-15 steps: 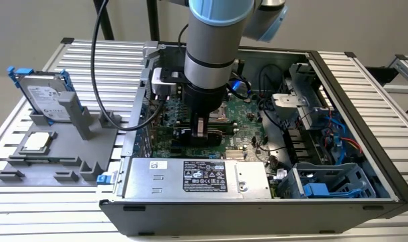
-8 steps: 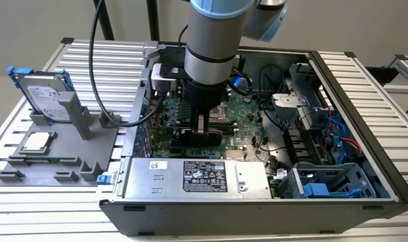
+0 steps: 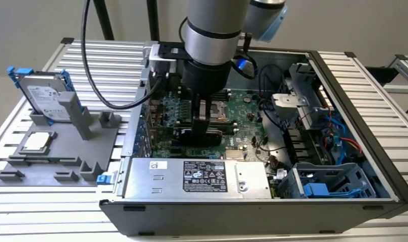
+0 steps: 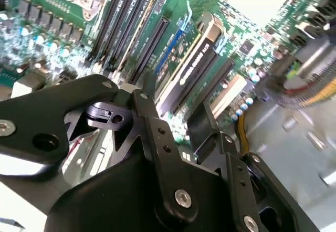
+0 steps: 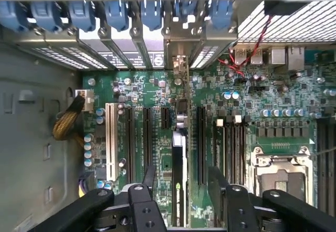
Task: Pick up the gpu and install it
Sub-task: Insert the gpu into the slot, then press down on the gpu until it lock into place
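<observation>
The gpu (image 5: pixel 178 161) stands on edge in a slot of the green motherboard (image 5: pixel 142 85), its silver bracket against the case's rear slots. In the second wrist view the gpu (image 4: pixel 193 73) shows its black cover. My gripper (image 5: pixel 182 177) is open and straddles the card, one black finger on each side with a gap to the card. In the second wrist view the gripper (image 4: pixel 173 103) reaches down past the card's top edge. In the exterior view the arm reaches down into the open computer case (image 3: pixel 365 126), with the gripper (image 3: pixel 202 126) over the dark gpu (image 3: pixel 189 135).
A silver hard drive (image 3: pixel 46 96) with blue rails and a small CPU chip (image 3: pixel 37 142) sit on a grey fixture at the exterior view's left. Inside the case are the power supply (image 3: pixel 197 177), a blue drive cage (image 3: pixel 328 184), loose cables and the CPU socket (image 5: pixel 275 171).
</observation>
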Controlling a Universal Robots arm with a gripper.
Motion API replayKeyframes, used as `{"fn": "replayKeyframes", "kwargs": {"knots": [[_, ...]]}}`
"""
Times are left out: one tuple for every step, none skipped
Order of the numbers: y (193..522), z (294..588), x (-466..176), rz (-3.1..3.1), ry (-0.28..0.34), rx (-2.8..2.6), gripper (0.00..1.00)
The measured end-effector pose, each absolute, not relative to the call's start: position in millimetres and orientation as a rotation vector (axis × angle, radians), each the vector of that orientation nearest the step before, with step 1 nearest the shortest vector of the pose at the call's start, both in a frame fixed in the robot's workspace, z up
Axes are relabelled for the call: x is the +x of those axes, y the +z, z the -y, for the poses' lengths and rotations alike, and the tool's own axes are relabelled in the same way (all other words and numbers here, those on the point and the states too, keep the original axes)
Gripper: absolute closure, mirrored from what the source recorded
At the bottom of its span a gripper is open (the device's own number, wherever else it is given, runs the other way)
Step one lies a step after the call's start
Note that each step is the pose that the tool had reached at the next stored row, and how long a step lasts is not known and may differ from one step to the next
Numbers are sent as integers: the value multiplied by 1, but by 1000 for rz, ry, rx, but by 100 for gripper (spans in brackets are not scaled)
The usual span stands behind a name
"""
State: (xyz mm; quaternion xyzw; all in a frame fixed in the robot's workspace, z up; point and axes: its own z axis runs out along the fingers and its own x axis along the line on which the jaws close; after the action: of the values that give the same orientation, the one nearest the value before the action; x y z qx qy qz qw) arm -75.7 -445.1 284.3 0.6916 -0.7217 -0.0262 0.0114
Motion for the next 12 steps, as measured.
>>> {"fn": "replayKeyframes", "kwargs": {"knots": [[285, 445, -76, 2251, -82, 2157, 0], [285, 445, -76, 2251, -82, 2158, 0], [285, 445, -76, 2251, -82, 2158, 100], [286, 445, -76, 2251, -82, 2157, 100], [286, 445, -76, 2251, -82, 2157, 100], [286, 445, -76, 2251, -82, 2157, 100], [287, 445, -76, 2251, -82, 2157, 100], [287, 445, -76, 2251, -82, 2157, 100], [287, 445, -76, 2251, -82, 2157, 100], [287, 445, -76, 2251, -82, 2157, 100], [288, 445, -76, 2251, -82, 2157, 100], [288, 445, -76, 2251, -82, 2157, 100]]}}
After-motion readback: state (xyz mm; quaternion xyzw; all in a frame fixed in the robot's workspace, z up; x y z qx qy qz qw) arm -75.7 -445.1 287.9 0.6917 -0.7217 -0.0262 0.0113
